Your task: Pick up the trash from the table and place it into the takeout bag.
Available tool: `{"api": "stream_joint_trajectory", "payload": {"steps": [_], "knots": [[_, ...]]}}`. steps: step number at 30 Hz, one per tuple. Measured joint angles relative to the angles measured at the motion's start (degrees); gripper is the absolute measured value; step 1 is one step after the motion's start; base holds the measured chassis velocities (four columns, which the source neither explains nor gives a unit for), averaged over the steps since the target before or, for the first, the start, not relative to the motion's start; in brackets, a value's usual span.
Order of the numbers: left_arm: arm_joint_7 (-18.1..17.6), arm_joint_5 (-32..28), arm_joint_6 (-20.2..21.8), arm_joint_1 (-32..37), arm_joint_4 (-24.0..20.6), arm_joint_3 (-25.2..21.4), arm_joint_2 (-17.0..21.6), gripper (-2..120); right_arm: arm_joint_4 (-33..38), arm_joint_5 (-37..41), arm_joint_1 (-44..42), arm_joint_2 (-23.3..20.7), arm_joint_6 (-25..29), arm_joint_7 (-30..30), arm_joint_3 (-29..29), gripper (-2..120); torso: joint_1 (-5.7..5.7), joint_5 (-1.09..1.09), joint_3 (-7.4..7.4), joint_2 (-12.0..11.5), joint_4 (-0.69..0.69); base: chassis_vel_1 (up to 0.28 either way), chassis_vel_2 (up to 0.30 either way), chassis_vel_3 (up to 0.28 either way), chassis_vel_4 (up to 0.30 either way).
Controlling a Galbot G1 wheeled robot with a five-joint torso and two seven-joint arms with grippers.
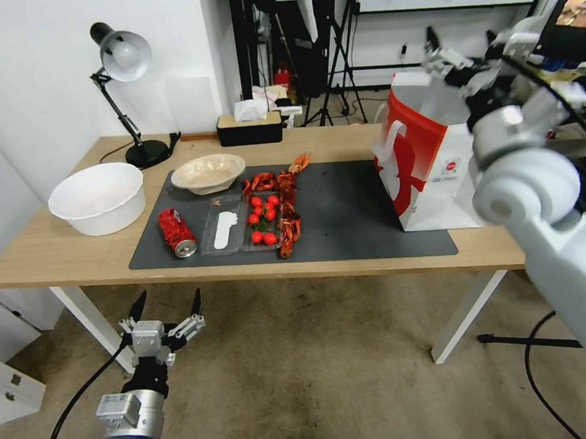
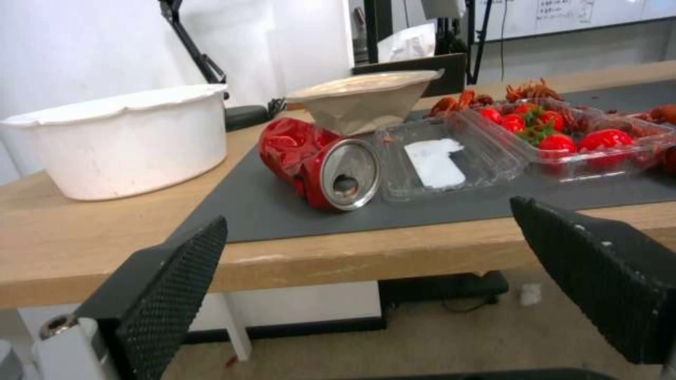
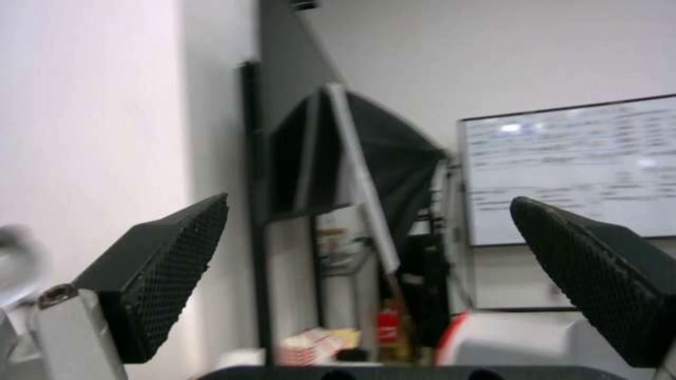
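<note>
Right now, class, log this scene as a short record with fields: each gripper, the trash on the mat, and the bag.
left gripper: open, low in front of the table, holding nothing
right gripper: open, raised above the takeout bag, holding nothing
crushed red can: lying on the dark mat
beige bowl: at the mat's far left corner
clear tray: beside the can, holding tomatoes
takeout bag: upright at the mat's right end
</note>
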Motion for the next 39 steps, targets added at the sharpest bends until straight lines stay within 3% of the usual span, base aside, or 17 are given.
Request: {"api": "stream_joint_trajectory", "payload": {"steps": [2,6,9,10,19,32,39], "knots": [[0.0,-0.1,0.0,-0.1,0.0,0.0,0.2,100,3.1,-3.5,-7.0,0.1,3.3,-5.2,0.7,100,0.0,0.0,-0.01,0.0,0.01,0.0,0.0,0.0,0.0],[0.0,-0.2,0.0,-0.3,0.0,0.0,0.3,100,6.0,-9.5,-14.3,0.7,5.2,-7.2,0.9,100,0.0,-0.01,0.0,0.0,0.01,0.0,0.0,0.0,0.0],[0.0,-0.3,0.0,-0.4,0.0,0.0,0.3,100,6.5,-10.9,-15.9,0.9,5.6,-7.2,0.9,100,0.0,-0.01,0.0,0.0,0.02,0.0,0.0,0.0,0.0],[0.0,-0.4,0.0,-0.5,0.2,0.0,0.4,100,8.1,-16.1,-22.7,2.1,6.5,-6.7,1.4,100,0.0,-0.01,0.0,0.0,0.01,0.0,0.0,0.0,0.0],[-0.1,-1.3,-0.1,-0.9,1.0,-0.4,0.9,100,9.5,-28.9,-37.7,7.6,9.9,-4.0,2.2,100,-0.01,-0.01,-0.01,0.0,0.01,0.0,0.0,0.0,0.0],[-0.1,-1.5,-0.2,-1.0,1.4,-0.5,1.4,100,5.6,-38.4,-51.5,14.4,15.4,0.9,0.6,100,-0.01,-0.02,0.0,0.0,0.01,0.0,0.0,0.0,0.0],[-0.1,-1.5,-0.3,-1.0,1.4,-0.6,1.8,100,1.3,-41.0,-53.5,16.9,18.2,2.7,-1.2,100,-0.01,-0.01,-0.01,0.0,0.01,0.0,0.0,0.0,0.0]]}}
